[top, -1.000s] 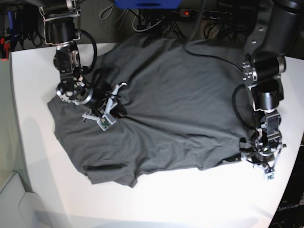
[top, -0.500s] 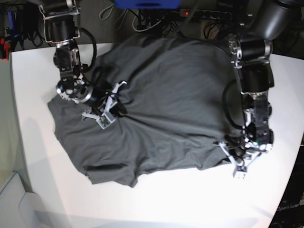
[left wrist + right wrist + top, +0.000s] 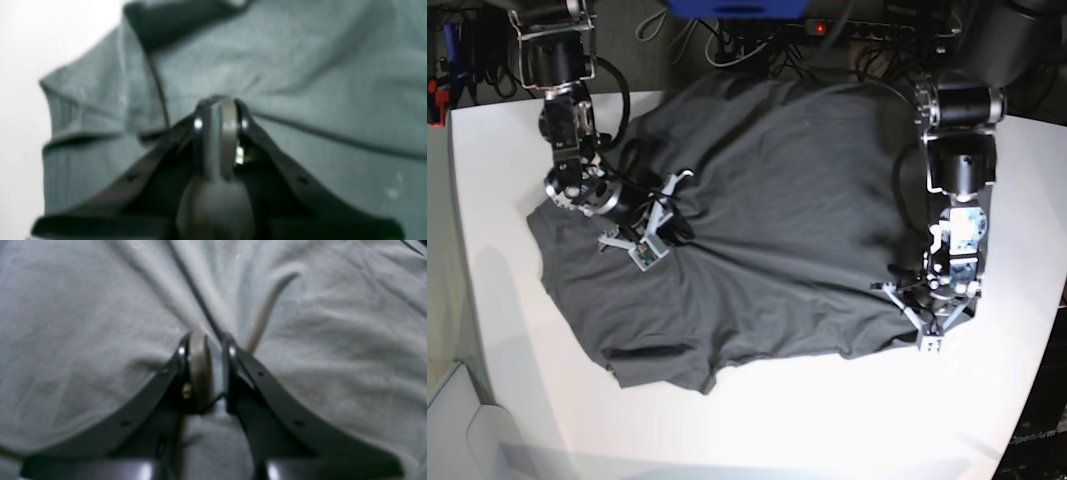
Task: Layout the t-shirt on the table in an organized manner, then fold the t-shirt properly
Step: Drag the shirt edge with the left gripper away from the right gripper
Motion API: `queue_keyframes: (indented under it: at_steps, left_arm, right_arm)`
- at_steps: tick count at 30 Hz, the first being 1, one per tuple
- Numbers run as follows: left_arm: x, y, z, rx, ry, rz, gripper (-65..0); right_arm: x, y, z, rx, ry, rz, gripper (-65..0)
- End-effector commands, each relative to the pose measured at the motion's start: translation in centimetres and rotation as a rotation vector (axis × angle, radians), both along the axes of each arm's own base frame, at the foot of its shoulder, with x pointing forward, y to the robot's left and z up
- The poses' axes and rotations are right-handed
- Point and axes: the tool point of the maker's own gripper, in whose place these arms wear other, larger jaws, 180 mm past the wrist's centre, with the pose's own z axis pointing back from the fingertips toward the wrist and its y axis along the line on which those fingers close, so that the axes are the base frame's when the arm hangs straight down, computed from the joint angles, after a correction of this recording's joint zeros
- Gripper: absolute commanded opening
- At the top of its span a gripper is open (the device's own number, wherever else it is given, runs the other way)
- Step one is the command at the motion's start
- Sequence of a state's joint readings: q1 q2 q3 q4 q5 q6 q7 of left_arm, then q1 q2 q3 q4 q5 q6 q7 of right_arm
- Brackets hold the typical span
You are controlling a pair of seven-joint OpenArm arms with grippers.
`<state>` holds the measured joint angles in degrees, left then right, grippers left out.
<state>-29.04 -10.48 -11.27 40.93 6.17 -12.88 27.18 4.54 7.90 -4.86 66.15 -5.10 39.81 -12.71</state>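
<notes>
Both arms' fingers pinch ridges of the soft, wrinkled charcoal t-shirt on the smooth white table.

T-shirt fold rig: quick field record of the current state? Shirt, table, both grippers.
t-shirt: dark grey, spread but rumpled, not yet folded
table: white, shirt covers most of the middle
right gripper: shut on a pinched ridge of shirt fabric, mid-body, creases radiating from it
left gripper: jaws together on the shirt near an edge with a hemmed fold; blurred, so the layer count is unclear
arms: one at each side of the shirt in the base view
</notes>
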Motion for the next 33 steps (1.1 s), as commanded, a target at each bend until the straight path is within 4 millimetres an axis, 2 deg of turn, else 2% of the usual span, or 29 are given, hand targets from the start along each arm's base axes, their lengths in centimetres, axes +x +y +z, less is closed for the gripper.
queue_keyframes:
  at_steps: [1, 8, 11, 14, 16, 19, 21, 22, 25, 27, 30, 33]
  left_arm:
    - [1.3, 1.3, 1.6, -0.004, -0.051, 0.030, -58.6]
    - [4.0, 5.6, 4.0, -0.149, -0.218, 0.224, -58.6]
    - [3.9, 6.7, 3.8, -0.157, -0.252, 0.249, -58.7]
    - [4.2, 8.8, 5.1, -0.102, -0.335, 0.321, -58.7]
    - [4.5, 10.2, 6.8, -0.060, -0.411, 0.362, -58.7]
    - [5.3, 11.6, 10.7, -0.047, -0.556, 0.397, -58.6]
    - [5.2, 13.0, 13.2, -0.069, -0.629, 0.443, -58.6]
    - [4.7, 13.3, 13.5, -0.085, -0.637, 0.462, -58.6]
    - [3.6, 12.8, 15.2, -0.147, -0.659, 0.477, -58.6]
    - [2.3, 11.7, 15.4, -0.172, -0.619, 0.449, -58.6]
    - [1.0, 7.7, 14.6, -0.188, -0.508, 0.336, -58.6]
    - [-1.1, 3.7, 12.0, -0.188, -0.356, 0.225, -58.6]
  right_arm:
    - [-6.4, -4.8, -6.4, -0.322, 0.275, 0.058, -58.5]
    - [-7.2, -6.6, -6.8, -0.356, 0.291, 0.056, -58.5]
    - [-8.0, -7.5, -7.1, -0.371, 0.307, 0.056, -58.5]
    - [-8.5, -8.2, -7.3, -0.385, 0.317, 0.056, -58.5]
    - [-8.6, -8.4, -7.3, -0.388, 0.317, 0.056, -58.5]
    - [-8.7, -8.4, -7.3, -0.389, 0.318, 0.056, -58.5]
    - [-8.6, -8.2, -7.3, -0.388, 0.317, 0.057, -58.5]
    - [-8.6, -8.3, -7.3, -0.389, 0.318, 0.057, -58.5]
    - [-8.6, -8.2, -7.3, -0.388, 0.318, 0.057, -58.5]
    - [-8.3, -8.1, -7.1, -0.386, 0.312, 0.056, -58.5]
    - [-8.1, -7.4, -7.0, -0.373, 0.306, 0.058, -58.5]
    - [-7.0, -7.1, -6.5, -0.368, 0.286, 0.055, -58.5]
